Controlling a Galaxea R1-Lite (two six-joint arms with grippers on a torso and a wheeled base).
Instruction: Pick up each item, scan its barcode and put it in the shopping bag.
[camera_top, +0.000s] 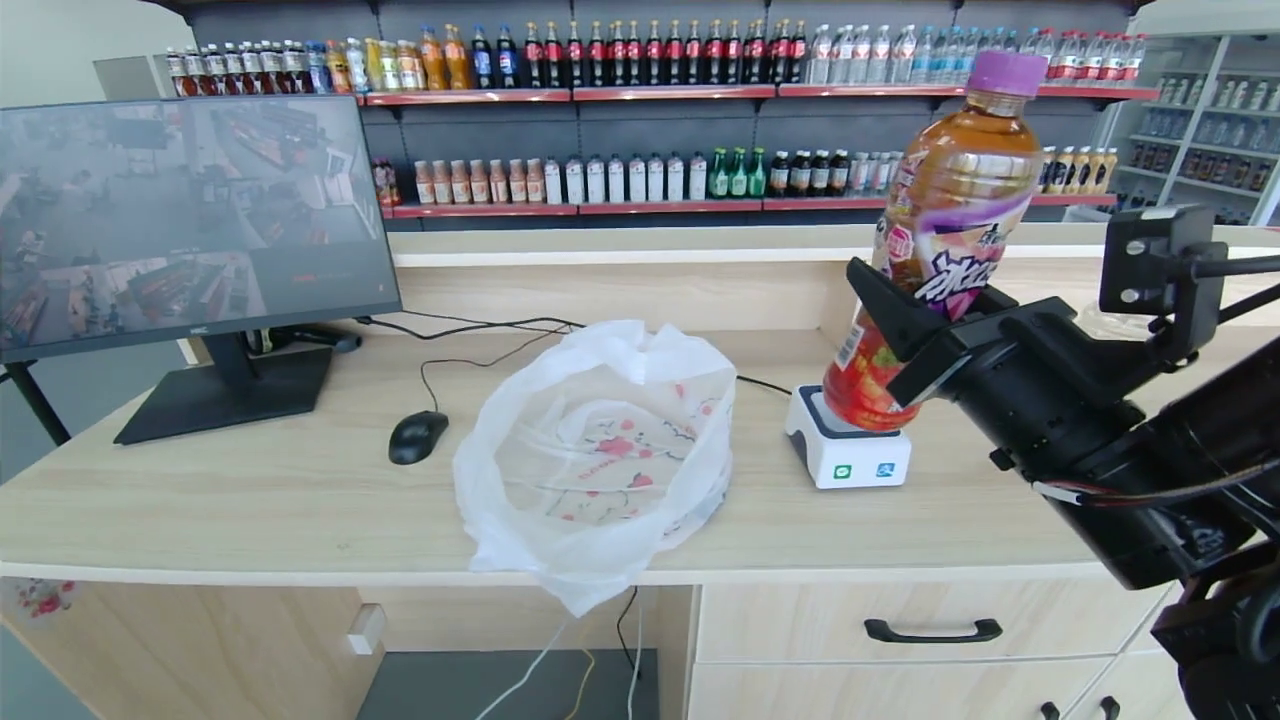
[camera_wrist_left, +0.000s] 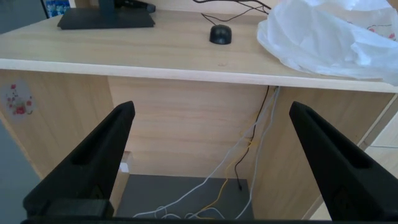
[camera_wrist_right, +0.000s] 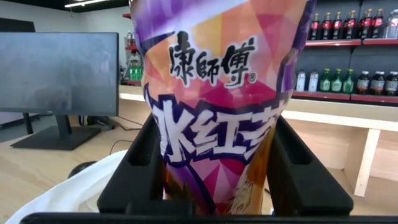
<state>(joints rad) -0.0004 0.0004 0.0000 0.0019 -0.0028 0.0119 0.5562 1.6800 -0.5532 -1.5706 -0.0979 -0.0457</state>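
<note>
Right end effector (camera_top: 888, 335) pinches the bottle (camera_top: 960, 180), tilted, base just above the white scanner (camera_top: 850, 455) on the surface (camera_top: 250, 490); this looks like the scanning step. Next, carry it left over the open shopping bag (camera_top: 600, 450) and release. Left end effector (camera_wrist_left: 211, 158) hangs spread.

— What's on the bench (camera_top: 250, 500)?
— A monitor (camera_top: 190, 215) at its left end, a black mouse (camera_top: 417, 436) near the stand, and cables (camera_top: 470, 328) trailing along the back.
— And behind it?
— Shelves (camera_top: 660, 95) lined with bottles (camera_top: 640, 180). Under the top there's a drawer (camera_top: 800, 615) with a black handle (camera_top: 932, 631).
</note>
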